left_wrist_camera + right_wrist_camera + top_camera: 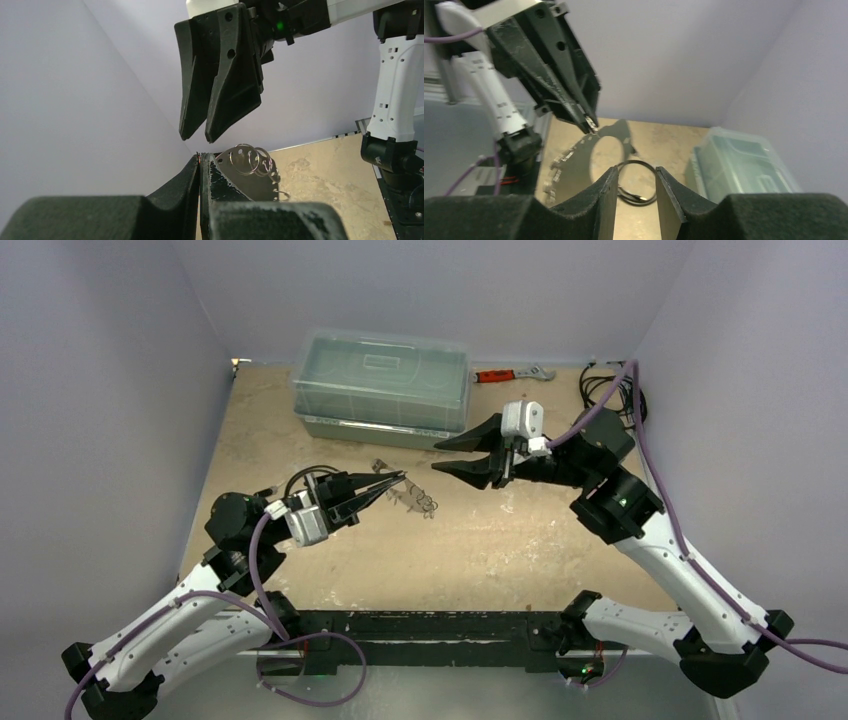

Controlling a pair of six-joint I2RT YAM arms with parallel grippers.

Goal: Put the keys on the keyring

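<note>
My left gripper (398, 479) is shut on a flat grey plate at its tips (200, 157); this is the keyring. Several silver rings (250, 159) of it show just beyond the tips. A cluster of small silver pieces sits under and right of the tips; I cannot tell keys from chain. No green key head or white tag shows. My right gripper (440, 456) is open and empty. It faces the left gripper from the right, a short gap away. Its fingers (220, 85) hang above the rings in the left wrist view. The right wrist view (634, 172) shows the left tips ahead.
A clear lidded plastic box (382, 385) stands at the back, also in the right wrist view (744, 165). A red-handled wrench (510, 373) lies to the right of it. A black cable loop (636, 182) lies on the table by the left gripper. Black cables (610, 390) sit back right.
</note>
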